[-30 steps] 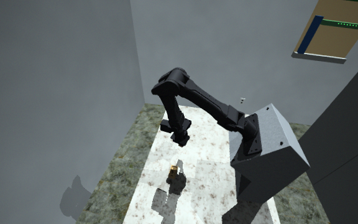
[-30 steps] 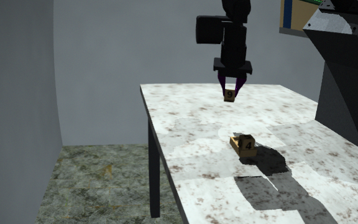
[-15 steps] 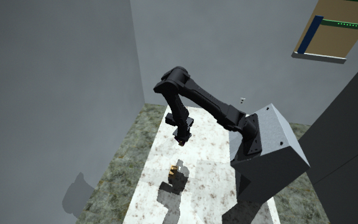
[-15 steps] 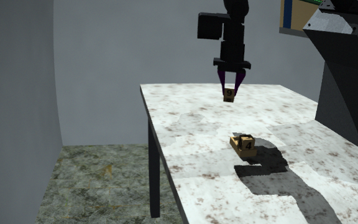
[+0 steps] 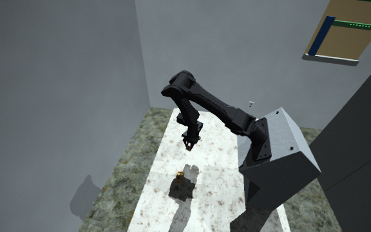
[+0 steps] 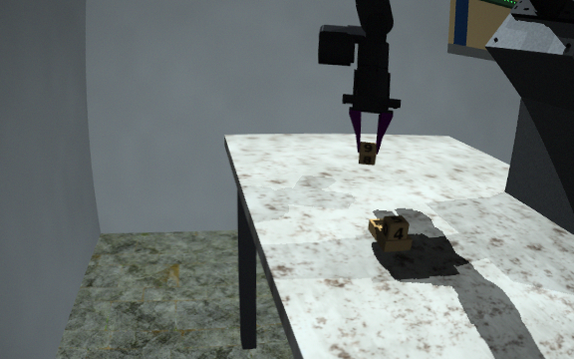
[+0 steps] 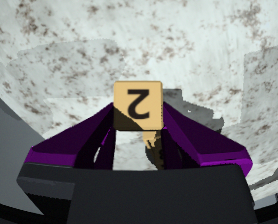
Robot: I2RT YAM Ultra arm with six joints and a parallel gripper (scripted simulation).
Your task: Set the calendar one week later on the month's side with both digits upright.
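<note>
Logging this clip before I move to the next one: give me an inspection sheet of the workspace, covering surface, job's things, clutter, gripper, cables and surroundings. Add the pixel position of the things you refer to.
Surface: speckled white table (image 5: 216,193) (image 6: 327,304), arm's shadow across it.
Job's things: wooden tray (image 6: 398,244) holds a digit cube (image 6: 397,227), 4 on one side; another digit cube (image 5: 189,147) (image 6: 367,153) (image 7: 138,105) is held above the table, showing 9 and 2.
Clutter: nothing seen.
Gripper: gripper (image 5: 189,147) (image 6: 368,151) (image 7: 138,109) closed on the raised cube.
Cables: nothing seen.
Surroundings: grey walls (image 5: 76,64) (image 6: 192,75), mottled green floor (image 5: 121,180) (image 6: 167,299), wall board (image 5: 350,42) (image 6: 481,30).
</note>
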